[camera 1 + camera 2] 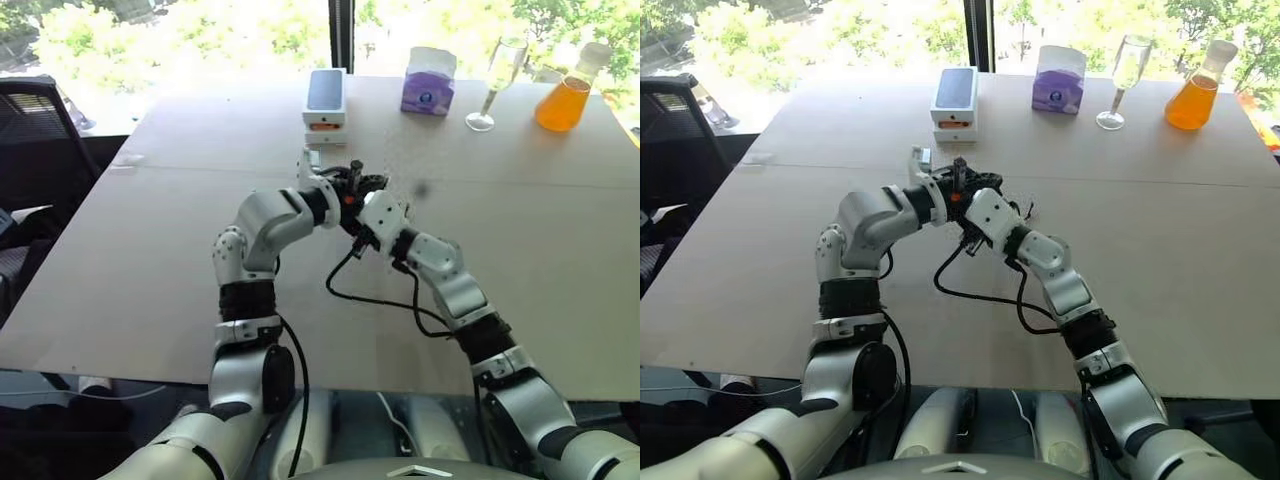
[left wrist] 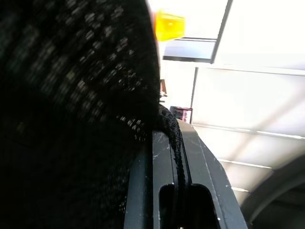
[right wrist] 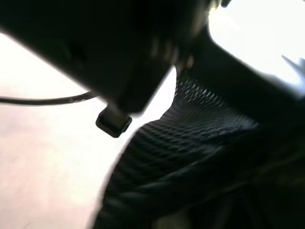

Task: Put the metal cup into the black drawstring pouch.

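The black drawstring pouch (image 1: 366,188) is held up above the middle of the table (image 1: 150,260), between my two grippers. My left gripper (image 1: 347,186) is shut on the pouch; in the left wrist view its fingers (image 2: 200,162) pinch the pouch's woven edge (image 2: 169,126). My right gripper (image 1: 378,203) is pressed up against the pouch from the right side. In the right wrist view the black mesh fabric (image 3: 190,143) lies right in front of the camera. The metal cup is hidden.
At the table's far edge stand a stacked phone box (image 1: 325,100), a purple tissue box (image 1: 428,82), a clear wine glass (image 1: 497,80) and an orange flask (image 1: 565,95). A black chair (image 1: 35,130) stands at the left. A black cable (image 1: 370,297) loops under my right wrist.
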